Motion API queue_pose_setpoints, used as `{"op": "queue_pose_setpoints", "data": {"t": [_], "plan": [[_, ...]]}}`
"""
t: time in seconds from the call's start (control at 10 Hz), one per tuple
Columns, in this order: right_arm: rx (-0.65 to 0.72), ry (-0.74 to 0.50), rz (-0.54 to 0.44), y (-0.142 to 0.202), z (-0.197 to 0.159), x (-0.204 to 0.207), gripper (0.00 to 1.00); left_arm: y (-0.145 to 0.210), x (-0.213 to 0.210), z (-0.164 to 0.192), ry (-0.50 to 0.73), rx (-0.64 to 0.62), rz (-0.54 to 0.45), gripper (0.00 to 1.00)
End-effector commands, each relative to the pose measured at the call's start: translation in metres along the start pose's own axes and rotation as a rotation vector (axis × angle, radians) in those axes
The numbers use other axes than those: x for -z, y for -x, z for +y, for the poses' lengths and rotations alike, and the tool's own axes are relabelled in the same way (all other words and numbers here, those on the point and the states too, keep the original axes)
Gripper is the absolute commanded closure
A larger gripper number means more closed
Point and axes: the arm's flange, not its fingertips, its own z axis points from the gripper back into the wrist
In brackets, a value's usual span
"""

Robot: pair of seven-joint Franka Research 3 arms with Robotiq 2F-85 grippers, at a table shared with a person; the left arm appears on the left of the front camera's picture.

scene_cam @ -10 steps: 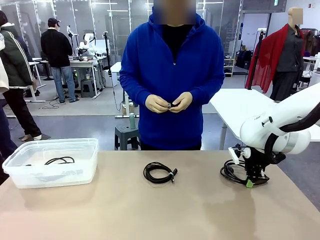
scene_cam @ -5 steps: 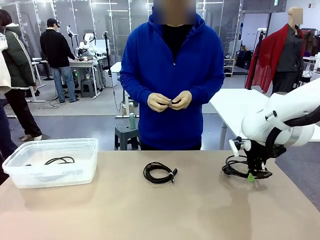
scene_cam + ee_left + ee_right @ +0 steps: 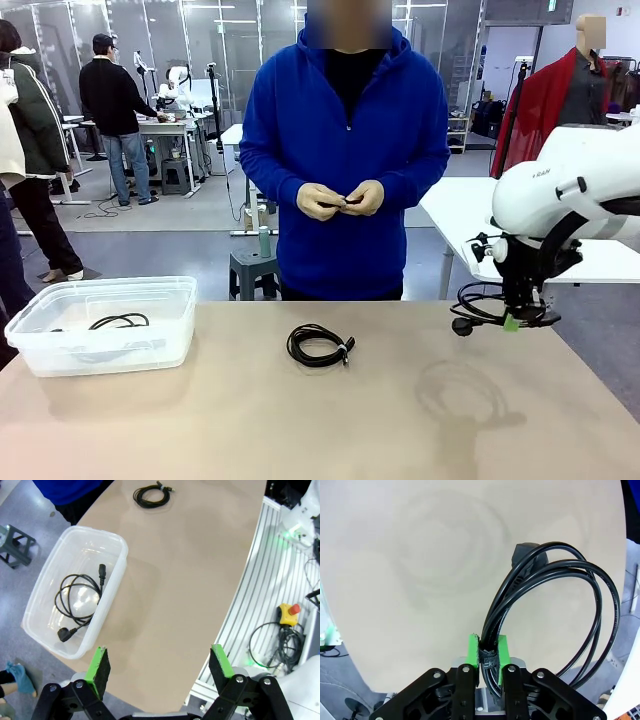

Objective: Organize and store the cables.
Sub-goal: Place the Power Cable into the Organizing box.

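My right gripper (image 3: 514,320) is shut on a coiled black cable (image 3: 478,303) and holds it in the air above the table's right side. In the right wrist view the green pads (image 3: 473,651) pinch the cable (image 3: 555,600) at its strap, and the loops hang past them. Another coiled cable (image 3: 319,345) lies on the table in the middle, also seen from the left wrist (image 3: 151,494). A third cable (image 3: 119,321) lies in the clear plastic bin (image 3: 170,290); the left wrist view shows that cable (image 3: 79,600) in the bin (image 3: 114,578). My left gripper (image 3: 160,667) is open, high over the table's near left.
A person in a blue hoodie (image 3: 345,140) stands at the far edge, both hands (image 3: 342,204) together holding something small. A white table (image 3: 470,215) stands behind on the right. Bare tabletop (image 3: 250,420) stretches between bin and cables.
My right gripper has lifted the coiled cable off the table and risen; the coil now hangs clear above its shadow. The person's hands stay together.
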Motion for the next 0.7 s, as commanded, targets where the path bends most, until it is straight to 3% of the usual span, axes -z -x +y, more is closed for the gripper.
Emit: {"op": "queue_pose_setpoints", "data": {"t": [0.0, 0.4, 0.6], "plan": [[0.025, -0.020, 0.034, 0.000, 0.010, -0.011, 1.00, -0.004, -0.003, 0.000, -0.004, -0.010, 0.005, 0.00], [0.037, 0.034, -0.015, 0.004, 0.034, -0.031, 1.00, -0.004, -0.003, 0.000, -0.004, -0.010, 0.005, 0.00], [0.005, -0.006, 0.004, 0.003, 0.019, -0.023, 1.00, -0.004, -0.003, 0.000, -0.004, -0.010, 0.005, 0.00]]}}
